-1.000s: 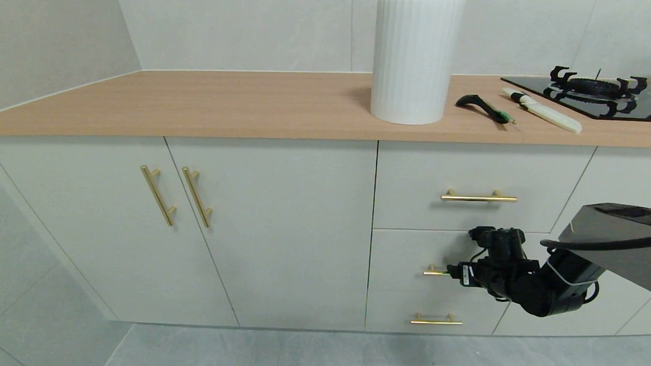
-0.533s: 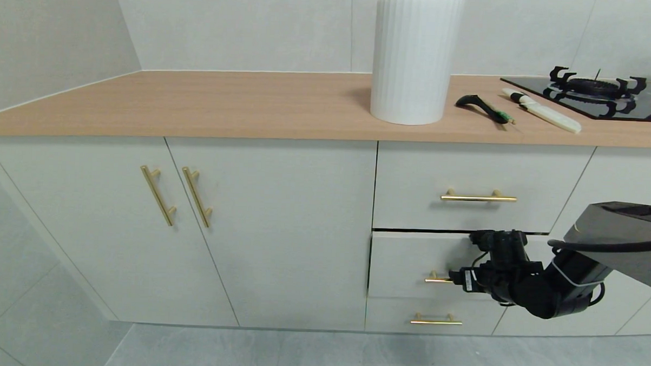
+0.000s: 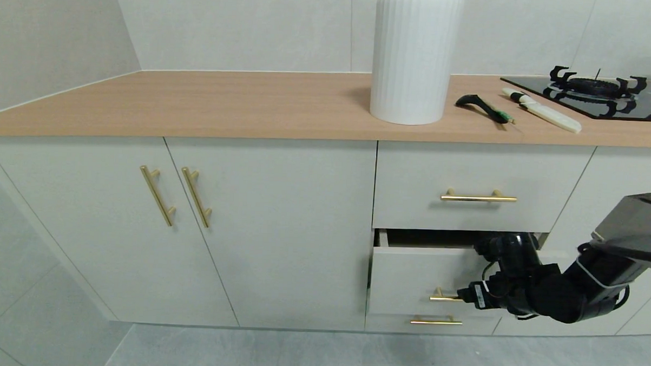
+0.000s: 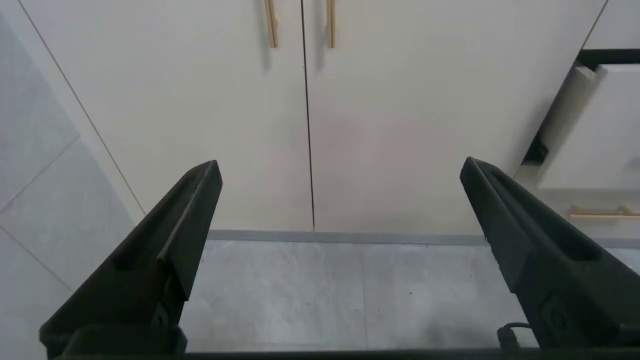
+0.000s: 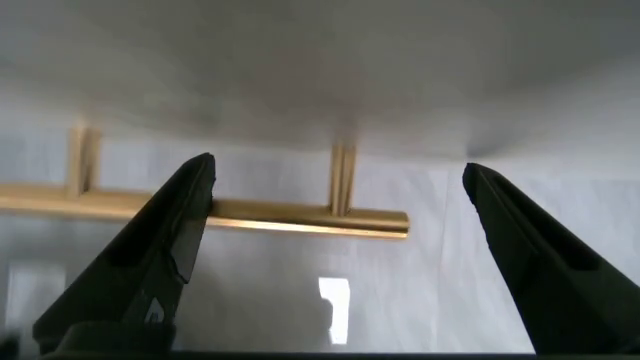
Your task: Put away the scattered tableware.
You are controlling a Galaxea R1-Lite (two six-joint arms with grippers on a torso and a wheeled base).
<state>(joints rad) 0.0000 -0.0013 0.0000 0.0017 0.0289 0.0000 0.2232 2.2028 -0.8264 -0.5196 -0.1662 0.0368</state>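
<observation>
1. Right claw [image 5: 337,168]: my fingers [image 5: 165,260] are spread wide and pinch nothing. The gold handle [image 5: 250,216] of the middle drawer [image 3: 409,272] shows between them, and I cannot tell whether they touch it.
2. Tableware: a black-handled utensil [image 3: 482,108] with a green tip and a long white utensil [image 3: 547,112] with a dark band lie flat on the bench [image 3: 225,103]. Both are toward its right end and near its front edge, side by side but apart, each slanted to that edge.
3. White ribbed canister [image 3: 414,59]: upright on the bench, just left of the black-handled utensil and near the front edge.
4. Black hob [image 3: 594,95]: set into the bench's right end, its far left corner just beside the far tip of the long white utensil.
5. Drawer stack below the bench's right part: the top drawer [image 3: 466,171] is shut. The middle drawer is partly pulled out, with a dark gap above its front. The bottom drawer [image 3: 391,323] is shut.
6. Double doors [image 3: 280,230]: shut, to the left of the drawers, with two gold bar handles close together near the seam.
7. Left claw [image 4: 340,170]: my fingers [image 4: 165,260] are spread wide and empty. It hangs low before the double doors, above the grey floor [image 4: 330,300], well apart from the tableware.
</observation>
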